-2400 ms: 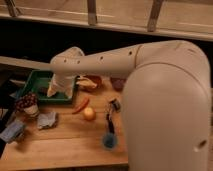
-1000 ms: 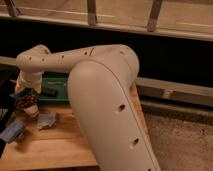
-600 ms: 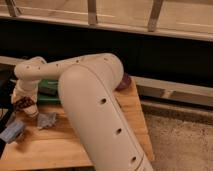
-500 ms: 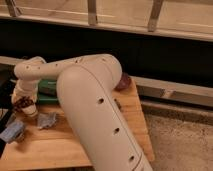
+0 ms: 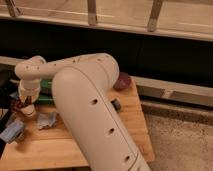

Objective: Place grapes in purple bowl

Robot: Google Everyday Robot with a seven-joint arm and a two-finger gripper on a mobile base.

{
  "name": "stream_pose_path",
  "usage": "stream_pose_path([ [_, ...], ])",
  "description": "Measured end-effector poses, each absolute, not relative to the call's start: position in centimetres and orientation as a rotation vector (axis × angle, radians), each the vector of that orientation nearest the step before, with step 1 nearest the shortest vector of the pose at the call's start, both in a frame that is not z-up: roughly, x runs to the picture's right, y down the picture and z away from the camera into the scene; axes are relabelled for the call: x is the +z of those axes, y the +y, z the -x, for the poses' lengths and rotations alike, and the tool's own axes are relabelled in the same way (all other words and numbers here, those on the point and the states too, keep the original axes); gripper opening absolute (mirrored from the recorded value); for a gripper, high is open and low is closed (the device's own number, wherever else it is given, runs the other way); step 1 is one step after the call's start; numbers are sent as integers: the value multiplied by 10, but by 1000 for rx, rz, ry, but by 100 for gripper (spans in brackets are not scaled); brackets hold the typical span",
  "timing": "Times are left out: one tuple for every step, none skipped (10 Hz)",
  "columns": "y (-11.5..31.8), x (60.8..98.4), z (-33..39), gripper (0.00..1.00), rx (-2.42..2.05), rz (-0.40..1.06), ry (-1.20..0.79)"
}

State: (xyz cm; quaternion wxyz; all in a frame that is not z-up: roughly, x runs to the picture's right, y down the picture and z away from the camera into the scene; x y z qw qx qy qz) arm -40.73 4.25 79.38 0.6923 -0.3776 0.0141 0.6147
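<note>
The grapes (image 5: pixel 17 104), a dark reddish-purple bunch, show only in part at the left edge of the wooden table (image 5: pixel 65 145), next to a white cup (image 5: pixel 28 111). My gripper (image 5: pixel 24 100) hangs from the white wrist right over or at the grapes; the wrist hides most of it. The purple bowl (image 5: pixel 122 80) sits at the table's far right corner, well away from the gripper. My big white arm crosses the whole middle of the view and hides the table's centre.
A green tray (image 5: pixel 46 89) lies behind the wrist. A crumpled silver wrapper (image 5: pixel 47 120) and a blue-grey cloth (image 5: pixel 12 131) lie at front left. A small dark object (image 5: pixel 116 104) peeks out beside the arm. A dark wall and railing stand behind.
The arm has swung left across the table and lowered the gripper to the grapes by the white cup. The arm now covers the fruit and the table's middle.
</note>
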Motion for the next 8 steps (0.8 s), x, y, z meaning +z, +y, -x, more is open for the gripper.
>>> stream_pose_path([
  [41, 793, 403, 8, 1379, 829, 36],
  [38, 791, 400, 2, 1382, 818, 35],
  [34, 787, 398, 0, 1385, 806, 31],
  [31, 784, 396, 0, 1388, 796, 26],
  [29, 782, 395, 0, 1390, 792, 21],
  [26, 778, 393, 0, 1395, 785, 11],
  [23, 774, 390, 0, 1400, 777, 0],
  [16, 767, 388, 0, 1405, 767, -16],
])
